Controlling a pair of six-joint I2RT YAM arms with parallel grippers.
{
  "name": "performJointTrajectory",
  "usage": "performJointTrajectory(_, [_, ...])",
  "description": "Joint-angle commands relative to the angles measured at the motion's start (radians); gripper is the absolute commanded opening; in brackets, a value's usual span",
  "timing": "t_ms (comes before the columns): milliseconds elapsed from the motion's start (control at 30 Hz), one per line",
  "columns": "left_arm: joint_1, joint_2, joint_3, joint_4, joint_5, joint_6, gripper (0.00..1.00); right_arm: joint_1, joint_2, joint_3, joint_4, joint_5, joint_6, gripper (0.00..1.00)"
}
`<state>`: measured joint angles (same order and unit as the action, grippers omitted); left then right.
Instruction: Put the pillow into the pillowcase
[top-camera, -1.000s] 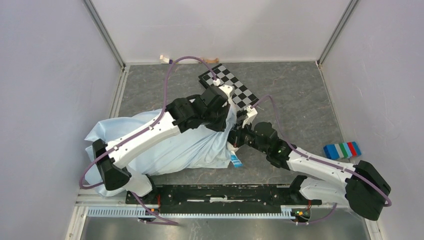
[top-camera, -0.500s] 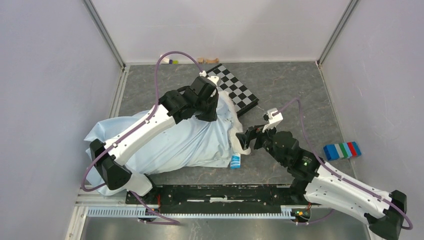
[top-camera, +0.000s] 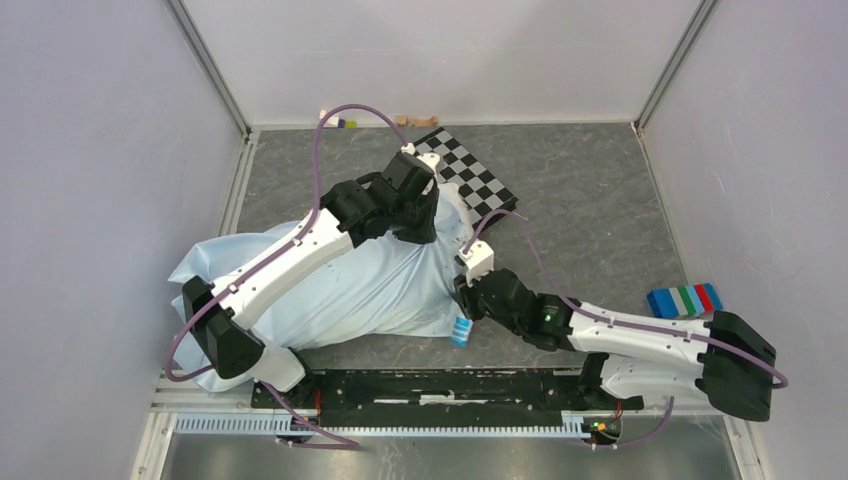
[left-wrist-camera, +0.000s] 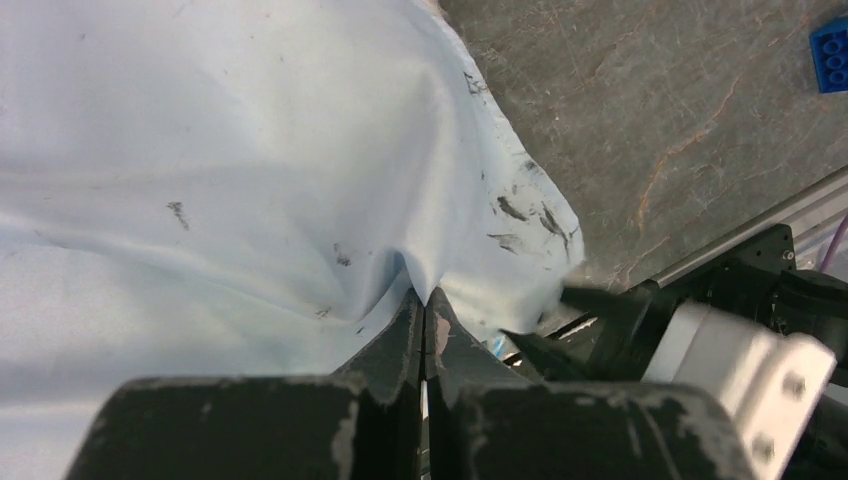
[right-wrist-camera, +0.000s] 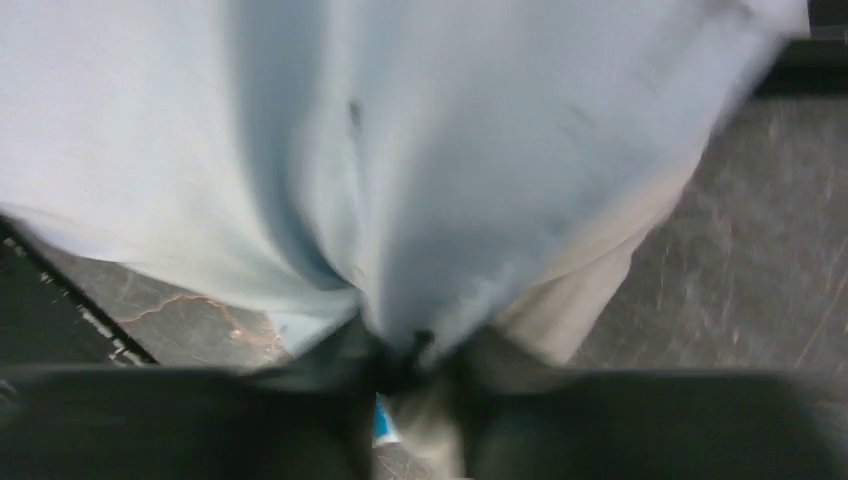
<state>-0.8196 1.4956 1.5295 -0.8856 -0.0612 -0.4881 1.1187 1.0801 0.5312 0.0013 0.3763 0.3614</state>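
Enclosing 1 pillow (top-camera: 452, 210), 1 pillowcase (top-camera: 370, 290)

Checkerboard panel (top-camera: 478, 183) behind pillowcase (top-camera: 340, 300); bare floor (top-camera: 600, 210) rightward.

Right wrist view is motion-blurred; right gripper (right-wrist-camera: 415, 365) jaw gap unreadable. Only a cream strip of pillow (right-wrist-camera: 595, 265) shows below the pillowcase (right-wrist-camera: 450, 150), the remainder hidden. Top view: left arm (top-camera: 290, 262) covers the pillowcase middle; small items (top-camera: 345, 123) at the far edge too small to identify.
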Motion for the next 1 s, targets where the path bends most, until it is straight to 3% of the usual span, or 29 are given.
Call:
performJointTrajectory(0, [0.009,-0.014,0.072,0.032,-0.003,0.002,0.02,0.012,0.025,0.227,0.031,-0.163,-0.015,0.08])
performJointTrajectory(33, [0.012,0.007,0.112,0.019,-0.008,0.009,0.02,0.023,0.019,0.294,0.002,-0.248,0.003,0.0])
performJointTrajectory(133, [0.023,0.095,0.262,-0.015,-0.005,0.036,0.02,0.074,0.025,0.518,-0.12,-0.426,0.037,0.0])
performJointTrajectory(233, [0.023,0.233,0.475,-0.102,0.038,0.043,0.02,0.073,0.057,0.713,-0.179,-0.503,0.081,0.0])
performJointTrajectory(367, [0.025,0.355,0.692,-0.197,0.057,0.041,0.07,-0.064,0.099,0.777,-0.15,-0.619,0.226,0.0])
performJointTrajectory(500, [0.038,0.366,0.834,-0.258,-0.005,0.034,0.42,-0.346,0.059,0.455,0.204,-0.795,0.494,0.0])
performJointTrajectory(533, [0.042,0.35,0.844,-0.256,-0.032,0.029,0.58,-0.406,0.052,0.363,0.261,-0.793,0.523,0.0])
performJointTrajectory(633, [0.045,0.274,0.818,-0.235,-0.091,0.032,0.84,-0.54,0.065,0.106,0.435,-0.794,0.606,0.0])
performJointTrajectory(700, [0.044,0.216,0.745,-0.217,-0.111,0.037,0.89,-0.594,0.118,-0.003,0.549,-0.823,0.633,0.0])
performJointTrajectory(867, [-0.002,0.064,0.401,-0.167,-0.192,0.066,0.97,-0.624,0.218,-0.01,0.531,-0.82,0.548,0.01])
performJointTrajectory(900, [-0.02,0.036,0.311,-0.149,-0.209,0.068,0.97,-0.629,0.212,0.009,0.498,-0.798,0.519,0.1])
performJointTrajectory(967, [-0.051,-0.002,0.168,-0.121,-0.246,0.068,0.99,-0.642,0.187,0.062,0.39,-0.747,0.442,0.46])
